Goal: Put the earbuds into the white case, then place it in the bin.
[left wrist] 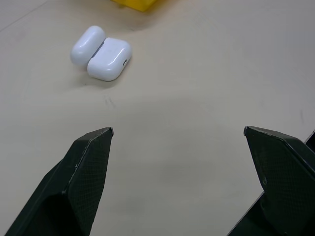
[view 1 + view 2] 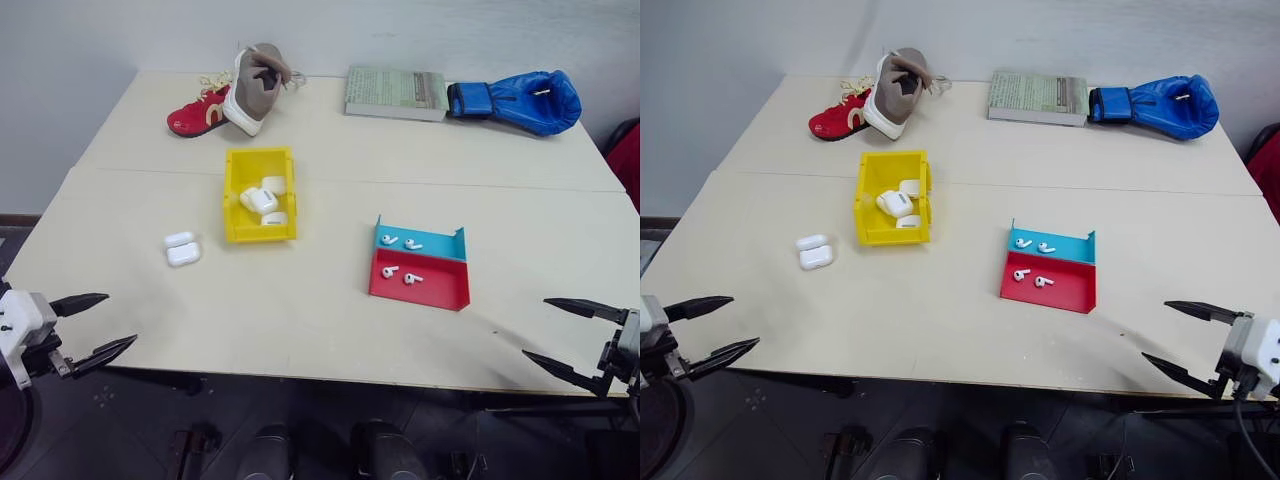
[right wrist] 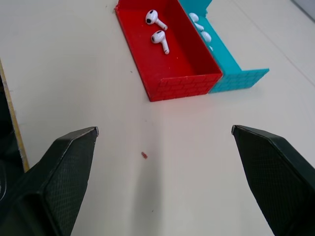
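the left gripper [image 2: 100,325] is held open and empty at the near left corner of the table [image 2: 300,320], its fingers spread wide and aimed over the surface. the right gripper [image 2: 558,336] is seen in the same state at the near right corner, also open, with nothing between the jaws. both are kept off the things, probably so that the whole table is left free to view before a reach is started.

the white case [image 2: 182,248] is laid open toward the near left side of the table, its lid folded back, so that earbuds can be dropped in. just beyond it the bin [image 2: 259,195] is placed, and several other white cases are already lying inside. the earbuds [image 2: 398,273] are kept in a red and blue tray [image 2: 420,270] toward the right side, two in each compartment, well apart from the case.
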Tool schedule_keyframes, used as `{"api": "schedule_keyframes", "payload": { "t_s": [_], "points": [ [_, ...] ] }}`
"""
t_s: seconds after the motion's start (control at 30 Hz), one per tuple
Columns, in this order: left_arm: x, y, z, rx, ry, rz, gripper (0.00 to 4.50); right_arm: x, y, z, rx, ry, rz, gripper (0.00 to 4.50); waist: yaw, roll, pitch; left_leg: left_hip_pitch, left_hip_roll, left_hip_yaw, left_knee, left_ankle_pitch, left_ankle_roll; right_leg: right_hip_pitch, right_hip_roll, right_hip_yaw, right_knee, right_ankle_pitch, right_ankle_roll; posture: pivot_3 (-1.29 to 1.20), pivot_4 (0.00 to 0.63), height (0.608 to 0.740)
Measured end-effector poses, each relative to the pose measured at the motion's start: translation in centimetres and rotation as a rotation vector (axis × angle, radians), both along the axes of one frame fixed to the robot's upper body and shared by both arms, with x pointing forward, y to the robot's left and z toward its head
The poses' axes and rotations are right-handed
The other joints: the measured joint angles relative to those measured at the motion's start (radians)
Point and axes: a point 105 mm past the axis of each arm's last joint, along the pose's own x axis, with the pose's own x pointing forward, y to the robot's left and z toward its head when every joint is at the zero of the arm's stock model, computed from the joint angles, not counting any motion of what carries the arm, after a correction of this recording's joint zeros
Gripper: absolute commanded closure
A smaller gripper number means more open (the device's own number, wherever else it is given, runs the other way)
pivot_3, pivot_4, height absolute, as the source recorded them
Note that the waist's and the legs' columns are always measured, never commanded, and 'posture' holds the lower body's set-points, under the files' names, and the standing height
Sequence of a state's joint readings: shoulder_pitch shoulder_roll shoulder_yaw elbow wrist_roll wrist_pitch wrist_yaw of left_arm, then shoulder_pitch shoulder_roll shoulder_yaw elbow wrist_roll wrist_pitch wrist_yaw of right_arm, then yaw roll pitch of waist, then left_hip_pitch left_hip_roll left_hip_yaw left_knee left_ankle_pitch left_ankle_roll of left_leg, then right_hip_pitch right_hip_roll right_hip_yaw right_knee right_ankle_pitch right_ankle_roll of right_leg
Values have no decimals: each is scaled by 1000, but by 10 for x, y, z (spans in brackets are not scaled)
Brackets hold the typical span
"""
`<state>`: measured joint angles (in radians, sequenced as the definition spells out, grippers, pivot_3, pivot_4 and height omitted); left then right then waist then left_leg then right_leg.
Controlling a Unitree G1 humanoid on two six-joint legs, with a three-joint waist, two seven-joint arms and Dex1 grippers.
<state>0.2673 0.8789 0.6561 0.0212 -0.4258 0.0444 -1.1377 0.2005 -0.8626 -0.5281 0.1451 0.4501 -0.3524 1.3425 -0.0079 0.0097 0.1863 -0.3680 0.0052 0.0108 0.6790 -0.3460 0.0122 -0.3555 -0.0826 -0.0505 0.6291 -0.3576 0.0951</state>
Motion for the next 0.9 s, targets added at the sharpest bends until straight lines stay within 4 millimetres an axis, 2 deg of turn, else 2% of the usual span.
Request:
{"api": "schedule_keyframes", "payload": {
  "t_s": [0.27, 0.4, 0.47, 0.57, 0.63, 0.77, 0.9],
  "points": [
    [-1, 0, 3, -26, -15, 6, 30, 5, 8, 1, 8, -30, 52, 0, 3, 0, 0, 0, 0, 0, 0, 0, 0, 0, 0, 0, 0, 0, 0, 0, 150, 740],
    [-4, 9, 5, -104, 2, 85, 30, 9, 23, 7, 126, -97, 103, 0, 1, 0, 0, 0, 0, 0, 0, 0, 0, 0, 0, -1, 1, 0, 0, 0, 150, 740],
    [-9, 17, -2, -128, 107, 159, 30, 11, 31, 12, 173, -124, 129, 0, -5, 0, 0, 0, 0, 0, 0, 0, 0, 0, 0, 0, 2, 0, 0, 0, 150, 740],
    [-12, 56, 3, -229, 22, 498, 30, 12, 54, 27, 335, -211, 200, 0, -10, -1, 0, 0, 2, -1, 0, 0, -1, 0, 1, -1, 3, 0, 0, 0, 150, 740],
    [-23, 70, -1, -238, 25, 635, 30, 9, 69, 31, 381, -228, 257, 0, -15, -1, 0, 0, 2, -1, 0, 0, -1, 0, 1, 0, 7, 0, 0, 0, 150, 740],
    [-45, 77, -21, -236, 104, 825, 30, 9, 89, 35, 439, -269, 328, 0, -18, -3, -1, 0, 1, -1, 1, -1, 0, 0, 0, 0, 8, 0, 0, 0, 150, 740],
    [-54, 79, -17, -199, 124, 957, 30, 13, 104, 42, 452, -310, 399, 0, -13, -7, -4, 0, 1, -3, 2, -1, -1, 0, 0, 0, 6, 0, -1, 0, 150, 740]
  ]
}}
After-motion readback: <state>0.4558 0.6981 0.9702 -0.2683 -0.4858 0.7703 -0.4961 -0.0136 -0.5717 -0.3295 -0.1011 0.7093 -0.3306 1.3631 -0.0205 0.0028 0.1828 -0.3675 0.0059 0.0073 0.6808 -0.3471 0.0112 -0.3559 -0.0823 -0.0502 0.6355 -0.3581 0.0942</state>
